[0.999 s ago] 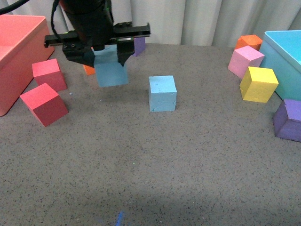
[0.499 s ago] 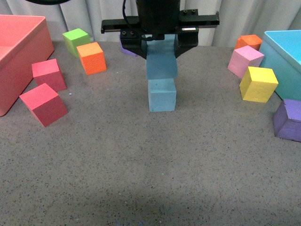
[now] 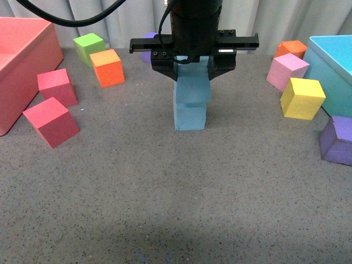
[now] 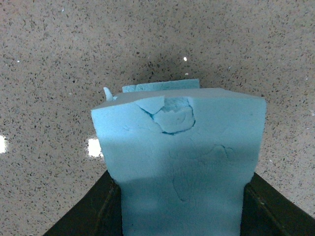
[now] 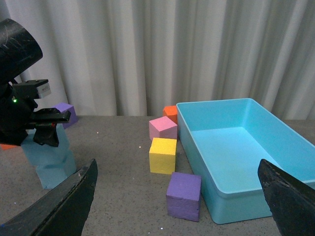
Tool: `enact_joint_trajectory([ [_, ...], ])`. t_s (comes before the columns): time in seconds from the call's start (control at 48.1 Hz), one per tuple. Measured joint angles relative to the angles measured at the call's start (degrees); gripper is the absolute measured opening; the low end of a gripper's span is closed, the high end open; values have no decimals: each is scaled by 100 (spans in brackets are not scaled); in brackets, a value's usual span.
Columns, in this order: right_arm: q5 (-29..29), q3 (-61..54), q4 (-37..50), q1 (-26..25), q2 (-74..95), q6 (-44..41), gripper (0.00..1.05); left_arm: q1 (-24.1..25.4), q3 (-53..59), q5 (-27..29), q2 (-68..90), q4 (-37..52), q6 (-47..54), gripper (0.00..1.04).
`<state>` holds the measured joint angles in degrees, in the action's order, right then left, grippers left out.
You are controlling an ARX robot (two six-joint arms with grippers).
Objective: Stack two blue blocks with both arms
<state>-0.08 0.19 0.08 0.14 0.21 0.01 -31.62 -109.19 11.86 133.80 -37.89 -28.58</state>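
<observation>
Black arm (image 3: 193, 19), horizontal bar (image 3: 242, 40) — looping black cable (image 3: 60, 22)

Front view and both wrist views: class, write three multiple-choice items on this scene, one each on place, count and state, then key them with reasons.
1. The yellow cube stands: A) just outside the turquoise bin; B) inside that bin; C) far from it.
2. How many red cubes show? A) one; B) two; C) four.
3. The left gripper is: A) open; B) out of view; C) shut on the upper blue block.
Key: 1 A, it stands by the bin's outer wall. 2 B, both lie close together. 3 C, it clamps the block's sides.
</observation>
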Motion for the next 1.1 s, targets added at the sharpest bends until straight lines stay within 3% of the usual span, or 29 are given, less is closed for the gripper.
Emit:
enact_joint_trajectory([
  [0.416, 0, 0, 0, 0, 0, 0, 95, 0, -157, 57, 179, 83, 33, 47],
  [0.562, 0, 0, 0, 0, 0, 0, 95, -4, -170, 166, 186, 70, 116, 76],
  [0.749, 0, 0, 0, 0, 0, 0, 95, -7, -131, 57, 164, 70, 109, 98],
  [1.103, 0, 0, 0, 0, 0, 0, 95, -24, 566, -120, -782, 424, -136, 98],
])
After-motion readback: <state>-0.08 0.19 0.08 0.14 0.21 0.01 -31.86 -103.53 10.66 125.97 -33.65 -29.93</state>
